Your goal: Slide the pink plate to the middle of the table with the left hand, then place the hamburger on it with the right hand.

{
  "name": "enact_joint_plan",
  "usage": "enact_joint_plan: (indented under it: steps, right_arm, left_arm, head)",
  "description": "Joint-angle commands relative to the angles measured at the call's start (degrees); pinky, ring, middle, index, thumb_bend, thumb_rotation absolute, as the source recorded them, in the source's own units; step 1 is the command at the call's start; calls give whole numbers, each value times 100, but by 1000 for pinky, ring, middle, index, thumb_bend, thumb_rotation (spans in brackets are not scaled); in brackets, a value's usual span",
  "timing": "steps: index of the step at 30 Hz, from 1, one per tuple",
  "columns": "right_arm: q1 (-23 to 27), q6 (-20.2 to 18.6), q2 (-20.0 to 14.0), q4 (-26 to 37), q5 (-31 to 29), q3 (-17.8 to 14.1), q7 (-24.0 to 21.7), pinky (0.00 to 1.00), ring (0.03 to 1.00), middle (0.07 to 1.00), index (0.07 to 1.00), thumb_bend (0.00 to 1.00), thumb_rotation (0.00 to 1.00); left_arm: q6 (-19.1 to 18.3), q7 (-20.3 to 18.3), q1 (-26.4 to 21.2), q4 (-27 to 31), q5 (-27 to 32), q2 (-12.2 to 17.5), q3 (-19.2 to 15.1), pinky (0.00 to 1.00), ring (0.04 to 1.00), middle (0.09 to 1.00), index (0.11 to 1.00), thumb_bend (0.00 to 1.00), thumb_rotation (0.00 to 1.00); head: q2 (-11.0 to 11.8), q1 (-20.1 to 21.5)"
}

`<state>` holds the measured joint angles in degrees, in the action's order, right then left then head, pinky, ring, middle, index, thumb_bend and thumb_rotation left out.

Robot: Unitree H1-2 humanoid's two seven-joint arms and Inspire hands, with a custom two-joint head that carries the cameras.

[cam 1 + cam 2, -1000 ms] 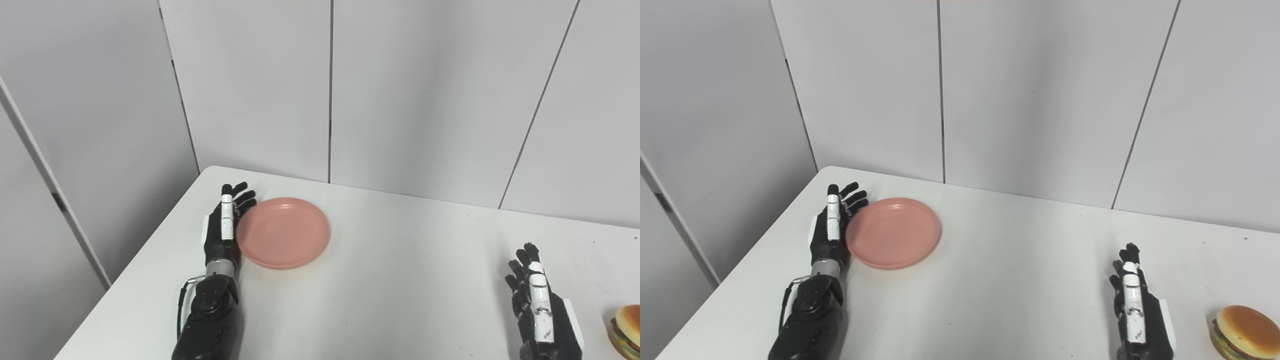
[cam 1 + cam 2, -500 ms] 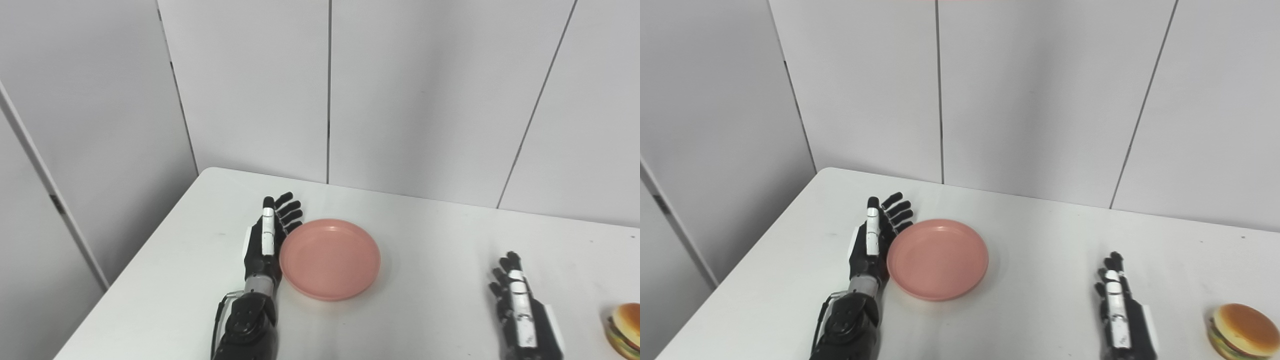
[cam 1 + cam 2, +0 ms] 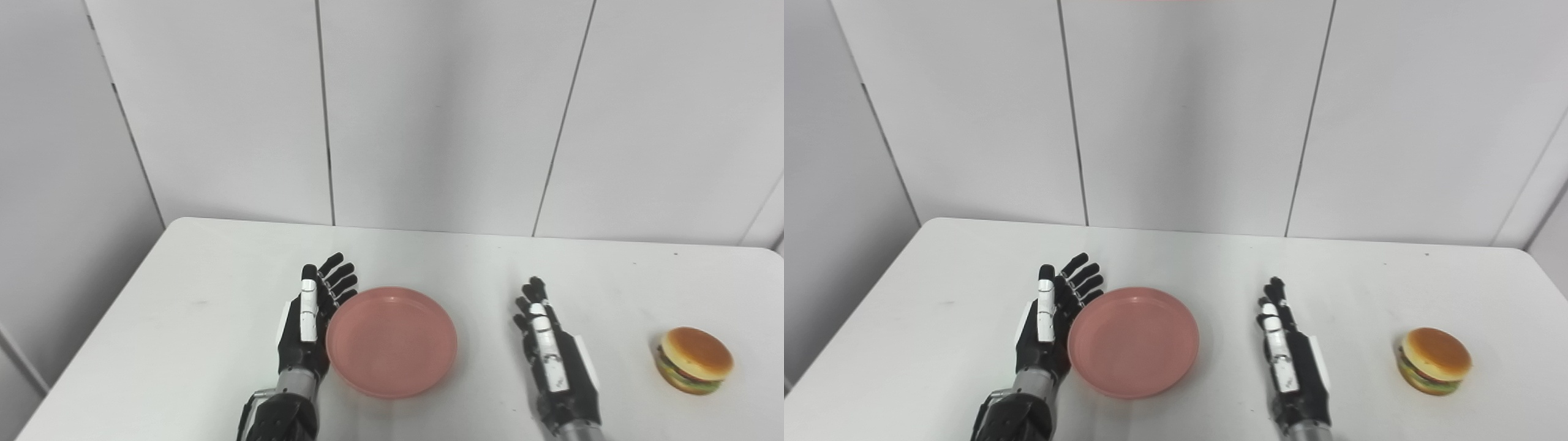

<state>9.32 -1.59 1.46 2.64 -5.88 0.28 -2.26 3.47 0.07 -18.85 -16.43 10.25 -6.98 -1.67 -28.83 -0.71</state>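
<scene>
Counter (image 3: pixel 184 318): white top that carries everything listed; pale panelled wall behind it.
Left hand (image 3: pixel 309 324): mine, coming in from the bottom edge left of centre. It stands on its edge with the palm turned toward the plate, fingers (image 3: pixel 335 278) straight and fanned apart, holding nothing. The palm side lies against the plate's left rim; I cannot tell how firmly it touches.
Pink plate (image 3: pixel 392 340): round, shallow, flat on the counter near the middle, nothing on it. It lies between my two hands, tight to the left one and clearly apart from the right one.
Right hand (image 3: pixel 551 349): mine, coming in from the bottom edge right of centre. It is on its edge, palm facing left toward the plate, fingers stretched out and only slightly spread, holding nothing. It touches neither plate nor hamburger.
Hamburger (image 3: pixel 695 359): toy bun with green and dark layers showing at the side, upright on the counter toward the right end, well apart from my right hand and far from the plate.
</scene>
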Motion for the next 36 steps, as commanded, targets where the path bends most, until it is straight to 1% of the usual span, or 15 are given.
enact_joint_plan:
  steps: [1,7,8,14,17,20,21,23,26,27,30,31,32,35,36]
  right_arm:
    - [158,44,63,121,57,11,49,1000,990,999,1000,539,888]
    - [231,311,76,-63,234,54,128,995,976,989,1000,572,924]
    - [242,327,71,-83,227,55,112,997,978,990,1000,578,928]
    - [405,430,-43,-128,166,9,24,1000,984,988,1000,593,909]
    - [520,512,-145,-139,216,-73,67,1000,960,952,955,683,872]
    - [676,328,-581,-18,323,-100,-114,1000,957,946,954,679,879]
    - [792,420,-816,-61,470,-141,-133,997,952,939,948,683,873]
    - [969,364,-1236,-14,641,-229,-210,988,910,898,910,715,824]
    - [1128,162,-1672,245,562,-330,-416,922,874,886,898,679,778]
    - [1160,106,-1790,330,557,-341,-469,888,877,885,902,627,753]
    - [1220,-275,-2474,783,935,-373,-666,870,885,889,906,661,737]
    - [1211,-332,-2674,884,1076,-382,-724,800,861,884,905,681,700]
    - [1171,-419,-2875,1001,1224,-423,-779,788,857,884,905,685,693]
    - [1089,-602,-3247,1173,1380,-514,-940,804,861,863,878,737,527]
    - [1064,-760,-3412,1223,1457,-500,-1046,806,861,863,877,739,521]
  left_arm:
    - [-392,-48,197,-20,-5,-93,98,799,813,809,804,765,1000]
    - [-341,-144,356,136,-198,-177,350,854,877,873,870,738,1000]
    - [-355,-180,377,167,-184,-179,378,865,885,882,879,738,1000]
    - [-383,-378,506,297,-158,-186,532,947,933,925,912,744,1000]
    - [-212,-450,526,238,-154,-196,554,992,959,951,941,720,1000]
    - [0,-510,497,117,-268,-153,620,999,970,970,961,725,1000]
    - [87,-535,491,83,-304,-133,653,1000,975,978,969,722,1000]
    - [191,-557,471,38,-400,-84,721,1000,997,998,996,732,1000]
    - [213,-529,459,19,-475,-56,762,1000,1000,1000,1000,740,1000]
    - [209,-525,462,19,-486,-55,765,1000,1000,1000,1000,740,1000]
    - [145,-463,441,13,-618,-36,786,1000,1000,1000,1000,742,1000]
    - [130,-446,438,15,-661,-31,793,1000,1000,1000,1000,739,1000]
    - [100,-418,443,31,-695,-35,792,1000,1000,1000,1000,739,1000]
    - [1,-420,467,106,-728,-25,796,1000,1000,1000,1000,751,1000]
    - [35,-429,468,101,-749,-14,800,1000,1000,1000,1000,751,1000]
  head:
    - [-2,-1]
    - [-68,282]
    - [-87,432]
    - [-157,749]
    - [-184,800]
    - [-216,840]
    - [-242,865]
    - [-280,890]
    - [-291,905]
    - [-291,905]
    - [-329,956]
    - [-329,956]
    - [-337,1017]
    - [-347,1103]
    - [-345,1234]
